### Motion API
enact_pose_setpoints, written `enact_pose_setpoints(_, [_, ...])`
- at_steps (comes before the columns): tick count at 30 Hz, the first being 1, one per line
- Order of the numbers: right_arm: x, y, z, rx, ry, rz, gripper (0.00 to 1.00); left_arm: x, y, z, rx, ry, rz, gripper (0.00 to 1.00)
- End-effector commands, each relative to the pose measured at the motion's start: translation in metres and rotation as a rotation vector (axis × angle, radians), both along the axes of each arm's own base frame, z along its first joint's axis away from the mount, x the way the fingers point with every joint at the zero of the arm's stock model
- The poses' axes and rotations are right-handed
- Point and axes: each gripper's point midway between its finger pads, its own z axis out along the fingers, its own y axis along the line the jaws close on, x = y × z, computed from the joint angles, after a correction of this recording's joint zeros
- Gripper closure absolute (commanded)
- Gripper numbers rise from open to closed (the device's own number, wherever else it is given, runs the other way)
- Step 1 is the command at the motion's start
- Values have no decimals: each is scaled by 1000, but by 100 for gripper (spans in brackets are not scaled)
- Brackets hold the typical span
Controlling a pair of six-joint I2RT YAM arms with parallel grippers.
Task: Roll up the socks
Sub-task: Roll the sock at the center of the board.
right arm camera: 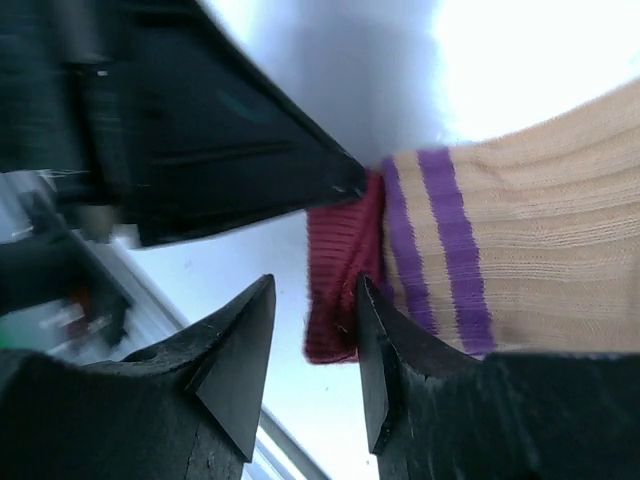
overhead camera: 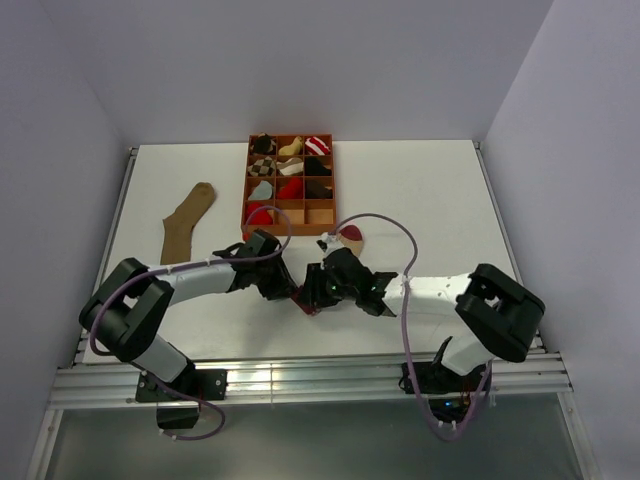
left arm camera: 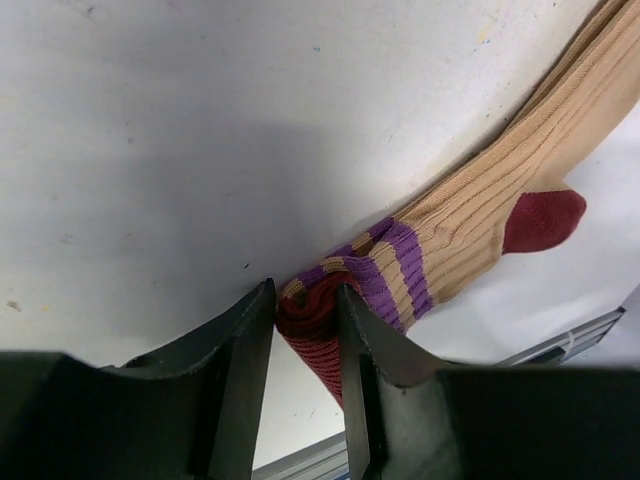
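While snug between left fingers (left arm camera: 238,375), beige striped sock (left arm camera: 470,215), right fingers (right arm camera: 235,365) apart.

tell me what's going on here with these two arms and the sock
The left claw pinches the maroon cuff of the beige striped sock, most of which lies flat and unrolled. The right claw is open right beside that cuff, gripping nothing. A brown sock lies off to the left, untouched.
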Motion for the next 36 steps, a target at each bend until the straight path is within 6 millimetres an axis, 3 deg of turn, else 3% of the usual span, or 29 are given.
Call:
enact_pose_setpoints(1, [11,-30,7,-313,-205,-63,55,-28,42,-41,248,102,-33,62])
enact_pose_setpoints(5, [13,-22,39,-405,-383,-76,54,-28,38,-42,262,107,-50,62])
enact_pose_setpoints(8, [6,-13,45,-501,-480,-25,54,-28,36,-40,273,104,-59,62])
enact_pose_setpoints(10, [4,-16,39,-593,-509,-27,54,-28,34,-39,274,100,-67,62])
enact_pose_setpoints(13, [1,-7,49,-666,-599,-43,53,-27,33,-38,276,96,-70,62])
enact_pose_setpoints(15, [-14,7,48,-657,-635,34,53,-28,32,-38,278,98,-73,63])
enact_pose_setpoints(18, [-19,13,34,-672,-622,69,53,-27,32,-37,279,95,-76,63])
enact_pose_setpoints(24, [-18,1,1,-769,-606,77,54,-28,32,-37,283,91,-84,63])
enact_pose_setpoints(28, [-19,-3,-9,-792,-598,81,54,-27,32,-37,288,91,-87,64])
enact_pose_setpoints(32, [-20,-1,0,-765,-604,86,55,-26,32,-36,292,89,-89,64])
enact_pose_setpoints(36, [-16,4,23,-728,-637,69,55,-25,31,-35,293,88,-93,64])
